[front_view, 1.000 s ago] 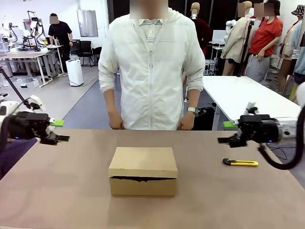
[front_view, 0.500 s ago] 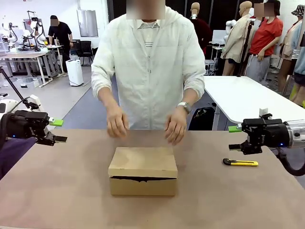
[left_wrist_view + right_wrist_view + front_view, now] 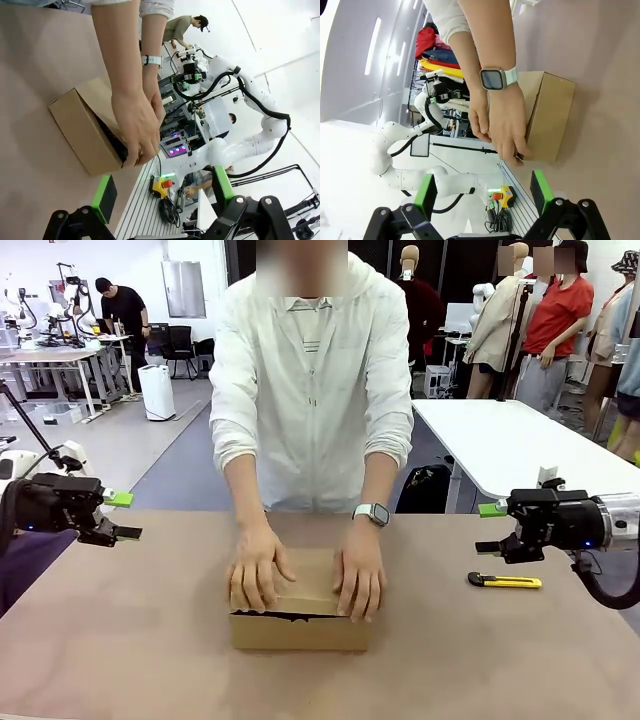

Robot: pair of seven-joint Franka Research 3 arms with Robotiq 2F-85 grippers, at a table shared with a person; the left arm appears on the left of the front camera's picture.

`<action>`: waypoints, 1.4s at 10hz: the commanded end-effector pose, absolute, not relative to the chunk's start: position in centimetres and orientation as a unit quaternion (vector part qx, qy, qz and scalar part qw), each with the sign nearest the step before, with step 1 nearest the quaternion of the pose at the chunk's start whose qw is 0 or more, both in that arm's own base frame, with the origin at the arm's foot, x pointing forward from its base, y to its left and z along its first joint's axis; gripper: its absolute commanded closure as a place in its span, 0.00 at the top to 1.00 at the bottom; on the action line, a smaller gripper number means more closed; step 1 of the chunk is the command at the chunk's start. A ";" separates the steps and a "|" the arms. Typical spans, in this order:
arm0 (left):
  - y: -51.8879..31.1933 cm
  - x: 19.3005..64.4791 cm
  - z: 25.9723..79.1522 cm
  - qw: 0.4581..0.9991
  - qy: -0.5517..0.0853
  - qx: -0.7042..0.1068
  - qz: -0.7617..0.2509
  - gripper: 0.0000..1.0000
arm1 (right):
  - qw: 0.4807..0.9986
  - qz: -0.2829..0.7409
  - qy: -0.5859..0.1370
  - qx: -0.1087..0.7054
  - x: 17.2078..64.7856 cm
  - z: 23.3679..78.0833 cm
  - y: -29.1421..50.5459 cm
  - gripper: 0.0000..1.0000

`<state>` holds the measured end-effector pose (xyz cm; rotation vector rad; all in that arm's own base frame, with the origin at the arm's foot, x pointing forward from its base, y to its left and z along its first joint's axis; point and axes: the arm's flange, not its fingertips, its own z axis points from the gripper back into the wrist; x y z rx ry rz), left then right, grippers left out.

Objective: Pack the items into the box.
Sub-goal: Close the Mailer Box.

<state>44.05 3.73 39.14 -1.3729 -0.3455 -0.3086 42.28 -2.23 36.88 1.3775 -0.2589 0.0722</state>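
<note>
The box sits near the middle of the brown surface, its hinged lid down and a dark slit showing along the front edge. A person in a white jacket leans over it from the far side, with both hands on the lid: one hand toward the robot's left, the other hand, whose wrist carries a watch, toward the robot's right. The fingertips of both hands curl over the front edge of the lid.

The left gripper hangs above the surface's left edge, well apart from the box, its fingers spread and holding nothing; in the left wrist view the green pads stand wide with only air between them, and the box lies beyond under the person's hands. The right gripper hangs above the right side, also well apart from the box, fingers spread and empty; the right wrist view shows its green pads parted and the box farther off.

A yellow-and-black utility knife lies flat on the surface just below the right gripper, not touched by it.
</note>
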 end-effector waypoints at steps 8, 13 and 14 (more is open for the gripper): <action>3.8 44.0 39.3 0.740 -0.166 -0.636 -0.142 1.00 | 0.761 0.041 -0.125 0.635 42.7 37.1 -2.4 1.00; 3.8 44.0 39.3 0.740 -0.166 -0.636 -0.142 1.00 | 0.761 0.041 -0.125 0.635 42.7 37.1 -2.4 1.00; 3.8 44.0 39.3 0.740 -0.166 -0.636 -0.142 1.00 | 0.761 0.041 -0.125 0.635 42.7 37.1 -2.4 1.00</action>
